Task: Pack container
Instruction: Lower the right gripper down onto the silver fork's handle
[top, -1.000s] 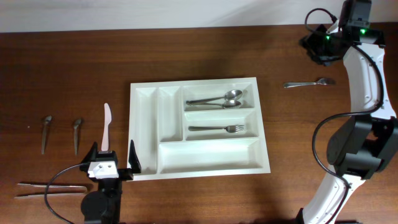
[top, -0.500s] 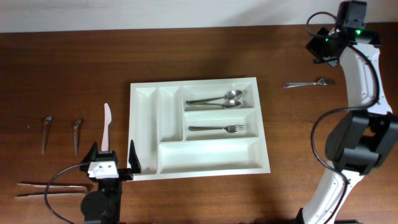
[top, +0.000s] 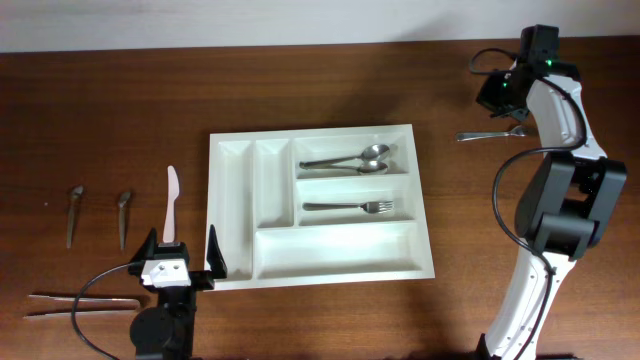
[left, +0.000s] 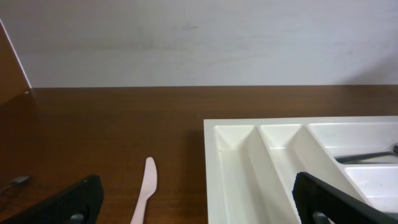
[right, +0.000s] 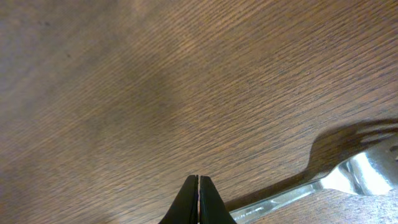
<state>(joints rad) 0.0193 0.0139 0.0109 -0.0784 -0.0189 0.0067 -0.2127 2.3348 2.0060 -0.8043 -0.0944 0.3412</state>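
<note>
Compared with a second ago, the right gripper (top: 495, 95) is found swung in from the far right corner of the table to a place just above the loose fork (top: 493, 134), and its jaws, partly parted then, are now pressed fully together. In the right wrist view nothing is held between the closed fingertips, and the fork's handle is seen just beside them on the wood. The fork is thus judged not yet grasped, so the jaws would need to be reopened before a pick. The container (top: 310, 131) is set at the middle of the table, with two spoons (top: 350, 160) in its top wide compartment and one fork in the middle one. The left gripper (top: 182, 248) is held wide apart and empty by the container's near left corner.
</note>
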